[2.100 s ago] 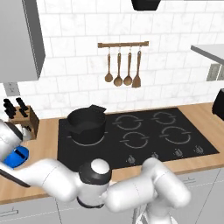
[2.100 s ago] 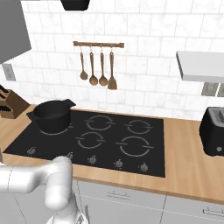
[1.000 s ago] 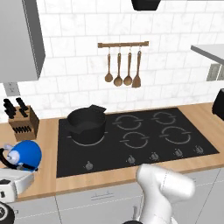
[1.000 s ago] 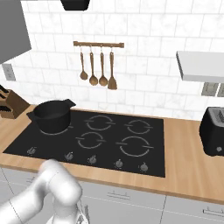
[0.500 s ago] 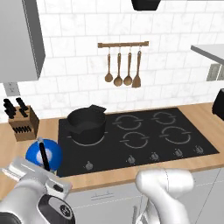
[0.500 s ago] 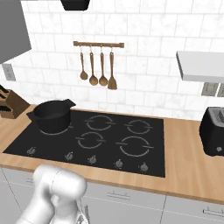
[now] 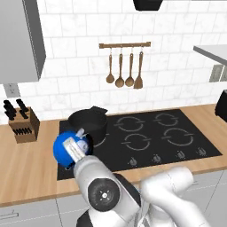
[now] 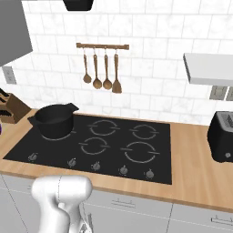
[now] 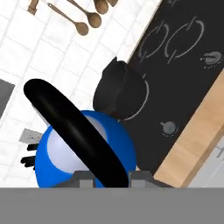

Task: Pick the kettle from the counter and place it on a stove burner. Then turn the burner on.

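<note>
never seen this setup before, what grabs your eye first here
The bright blue kettle stands out, held up by its black handle in the tool, at the cooktop's front left corner. Right behind it sits the black pot on the rear left burner, with wooden utensils hanging on the wall.

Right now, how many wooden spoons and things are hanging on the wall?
4. They hang side by side from the wooden rail on the white tiles above the cooktop: three spoons on the left, then a flat spatula at the right end. None looks hidden.
</note>
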{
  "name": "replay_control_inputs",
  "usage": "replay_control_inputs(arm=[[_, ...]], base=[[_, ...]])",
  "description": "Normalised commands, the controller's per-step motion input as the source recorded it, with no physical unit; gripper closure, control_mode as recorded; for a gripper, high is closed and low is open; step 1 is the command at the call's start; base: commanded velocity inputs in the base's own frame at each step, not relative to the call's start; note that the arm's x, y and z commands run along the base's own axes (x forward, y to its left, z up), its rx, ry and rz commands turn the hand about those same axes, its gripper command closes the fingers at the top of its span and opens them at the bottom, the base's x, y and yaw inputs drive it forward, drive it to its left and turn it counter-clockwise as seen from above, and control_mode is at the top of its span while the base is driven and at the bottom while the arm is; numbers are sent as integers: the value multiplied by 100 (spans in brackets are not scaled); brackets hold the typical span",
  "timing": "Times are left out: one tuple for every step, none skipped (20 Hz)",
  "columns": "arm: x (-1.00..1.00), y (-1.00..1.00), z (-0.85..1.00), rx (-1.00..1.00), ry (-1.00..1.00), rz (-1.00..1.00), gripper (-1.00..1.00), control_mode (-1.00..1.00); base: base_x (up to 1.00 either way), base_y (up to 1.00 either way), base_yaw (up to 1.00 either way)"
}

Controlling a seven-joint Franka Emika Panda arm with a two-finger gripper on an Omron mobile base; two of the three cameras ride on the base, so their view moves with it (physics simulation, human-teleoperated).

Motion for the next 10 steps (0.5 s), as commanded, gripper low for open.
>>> replay_control_inputs(arm=[[30,-100,5,51,15,-2,100,-100],[32,-99,3,40,20,-9,100,-100],[34,-100,3,35,29,-17,100,-100],[39,-100,3,31,37,-20,100,-100],[43,-100,1,23,47,-23,100,-100],[45,-93,3,14,51,-25,100,-100],[40,-89,7,11,51,-24,100,-100],[25,-79,11,6,48,-21,100,-100],[17,-64,6,0,44,-18,100,-100],[13,-54,7,0,40,-14,100,-100]], base=[[0,0,0],[0,0,0],[0,0,0],[0,0,0],[0,0,0],[0,0,0],[0,0,0],[0,0,0],[0,0,0],[0,0,0]])
